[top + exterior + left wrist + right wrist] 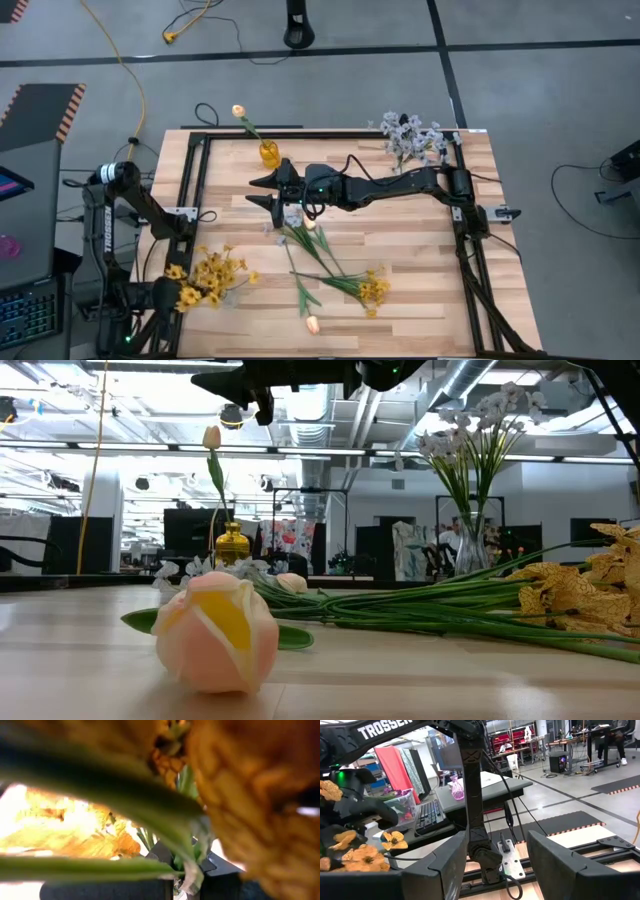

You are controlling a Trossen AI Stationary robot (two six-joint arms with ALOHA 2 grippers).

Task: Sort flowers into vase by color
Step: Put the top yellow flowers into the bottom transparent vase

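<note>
My left gripper (176, 296) is at the table's near left corner, shut on a bunch of yellow flowers (208, 277), whose blossoms (250, 795) fill the left wrist view. My right gripper (262, 191) hangs open and empty over the table's middle, near a yellow vase (270, 154) that holds one peach tulip (238, 111). Blue-white flowers (410, 135) stand in a clear vase (470, 555) at the far right. A peach tulip (215, 630), a yellow sprig (372, 288) and a blue-white sprig (291, 216) lie flat on the tabletop. My left gripper pinches the green stems (189, 870) of the yellow flowers between its two dark fingers (160, 855). The blossoms stick out past the fingertips, toward the table's right. I cannot tell whether the bunch touches the table.
A black frame (190, 190) runs along the table's left, far and right sides. The loose stems (420, 610) cross one another in the middle near part of the table. Cables (130, 80) lie on the floor beyond the far edge.
</note>
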